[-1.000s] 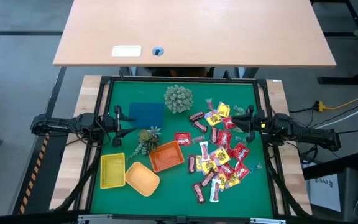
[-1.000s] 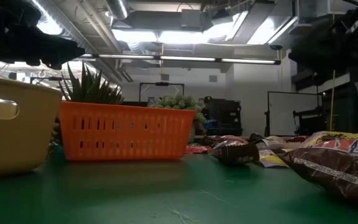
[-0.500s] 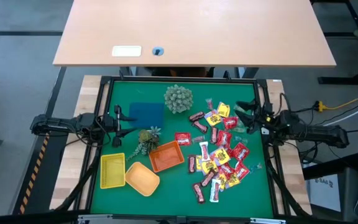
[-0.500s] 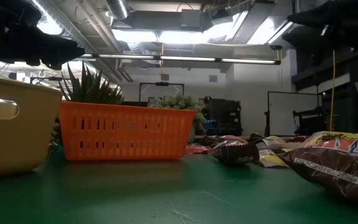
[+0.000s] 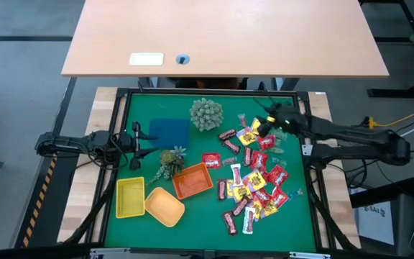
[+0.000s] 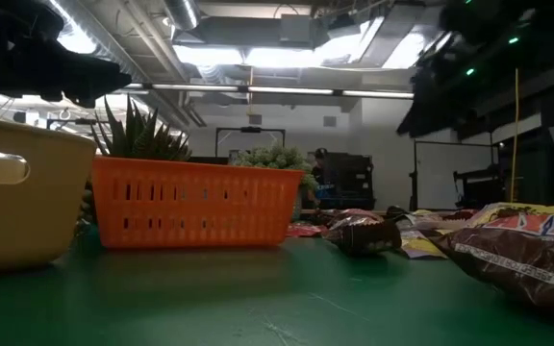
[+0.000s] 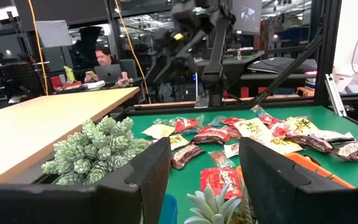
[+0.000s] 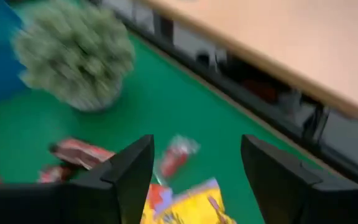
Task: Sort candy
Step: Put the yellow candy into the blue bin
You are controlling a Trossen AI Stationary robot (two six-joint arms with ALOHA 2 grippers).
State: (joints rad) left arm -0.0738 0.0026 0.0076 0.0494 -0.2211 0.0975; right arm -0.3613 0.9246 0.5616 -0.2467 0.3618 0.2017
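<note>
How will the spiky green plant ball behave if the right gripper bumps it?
The plant ball sits in a small pale pot, so it may slide or tip. Its soft-looking tufts suggest it is light and would give. The open right gripper hovers nearby.

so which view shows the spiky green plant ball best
The high view: the plant ball sits whole and clear, left of the candy. The left wrist view shows it side-on, cut off at the bottom; the right wrist view blurs it; the low view mostly hides it behind the orange basket.

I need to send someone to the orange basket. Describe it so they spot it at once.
On the green table mat, look left of the candy pile. The orange basket is a slatted rectangular tray lying at an angle, just below a small spiky plant. The yellow basket shares its slats; the rounded orange bowl has none.
</note>
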